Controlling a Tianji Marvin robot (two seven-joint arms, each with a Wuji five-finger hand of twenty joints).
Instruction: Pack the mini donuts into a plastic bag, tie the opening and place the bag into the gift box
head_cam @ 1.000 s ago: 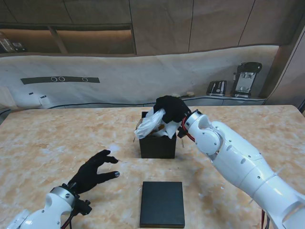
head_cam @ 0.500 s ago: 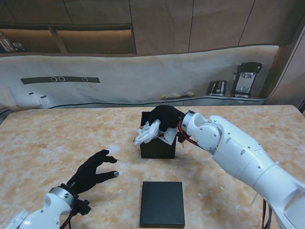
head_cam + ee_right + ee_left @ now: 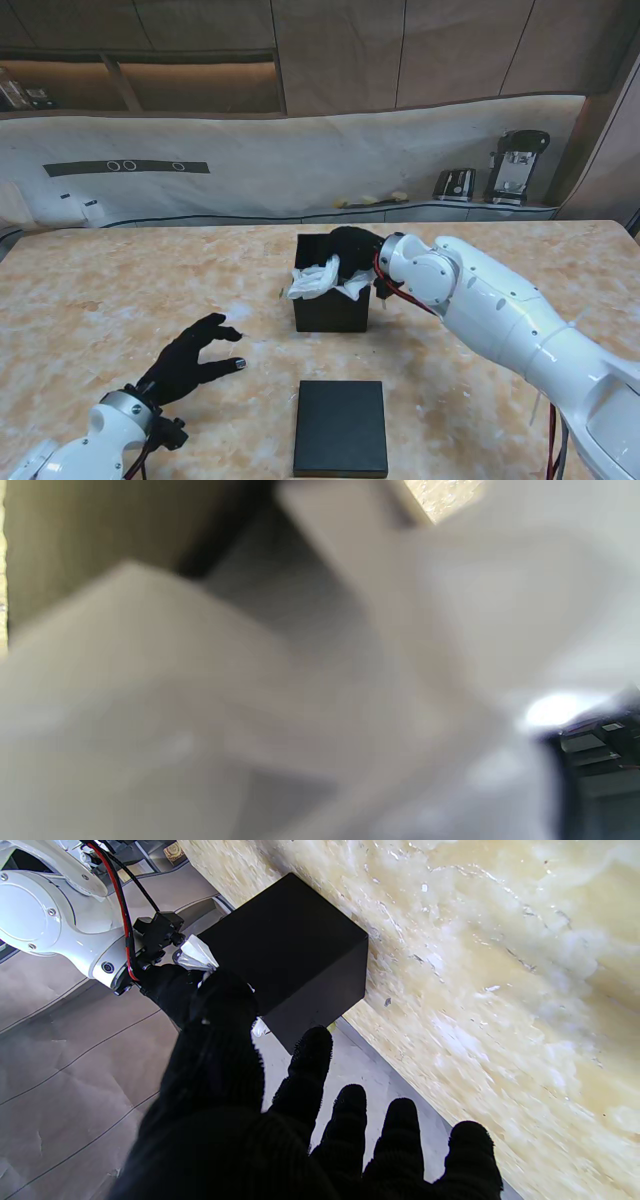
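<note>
Stand view: black gift box (image 3: 331, 298) stands open-topped on the marbled surface (image 3: 120, 290), roughly mid-table. The white plastic bag (image 3: 325, 277) sits crumpled in the box mouth, part of it spilling over the box's left rim.

Right hand (image 3: 352, 248), black-gloved, is at the far right corner of the box opening, pressed down against the bag. Its fingers are buried in the plastic; contact is plain, but whether they are closed around the bag or only pushing on it cannot be told. Right wrist view is blurred out: pale plastic bag (image 3: 320, 690) filling most of the frame, a patch of marbled surface at the top and something dark at the lower right.

Left hand (image 3: 190, 362) is raised above the surface near me and to the left, well apart from the box. Fingers (image 3: 228, 333) are spread and slightly curled, holding nothing. Left wrist view confirms: left hand (image 3: 280, 1135) with splayed fingertips (image 3: 312, 1040), the gift box (image 3: 295, 947) beyond them, a scrap of white bag (image 3: 196, 954) at the box's top edge beside the right hand (image 3: 172, 987).

A flat black lid (image 3: 341, 427) lies on the surface nearer to me than the box, apart from both hands.

Donuts not discernible inside the bag.
</note>
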